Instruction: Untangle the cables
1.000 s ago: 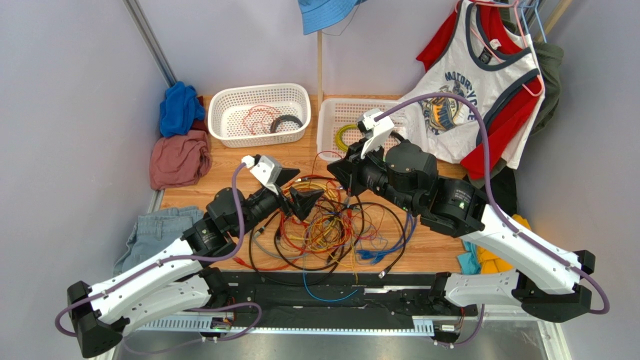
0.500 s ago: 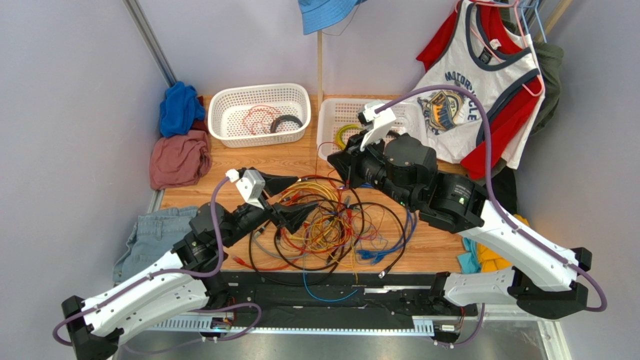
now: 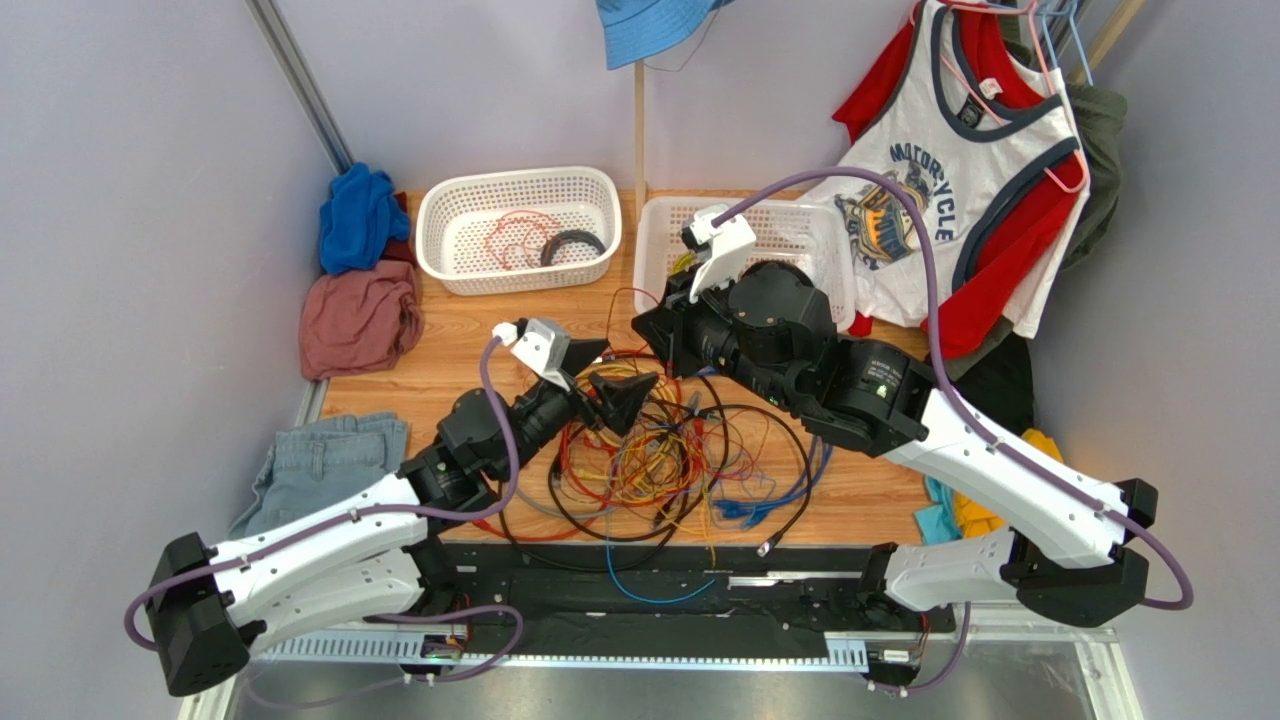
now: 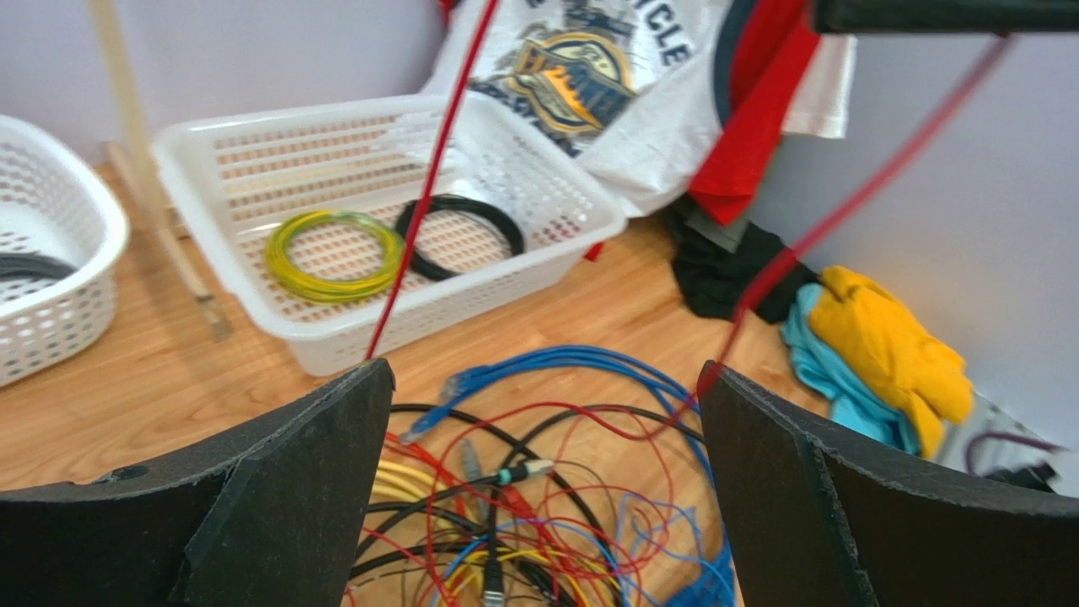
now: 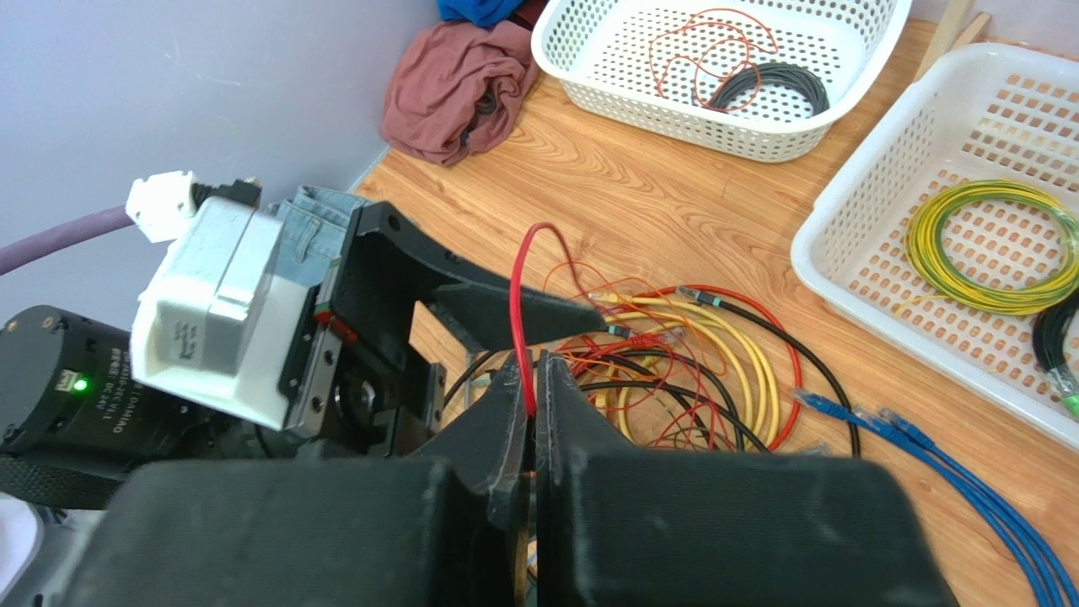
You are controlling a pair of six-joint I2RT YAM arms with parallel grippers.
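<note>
cables [image 3: 661,450] heaped mid-table, toward the near edge. left hand [image 3: 601,384] over the heap's left side, jaws spread wide, empty. right hand [image 3: 649,333] just beyond, pinched tight on a red cable [image 5: 517,297] held up above the heap. baskets [image 3: 519,176] at the far edge.

Loose multicoloured cables [image 3: 661,450], seemingly tangled

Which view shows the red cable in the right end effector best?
Right wrist: the red cable sits pinched in the shut right end effector. Left wrist shows its raised strands; top external, a faint thread.
</note>
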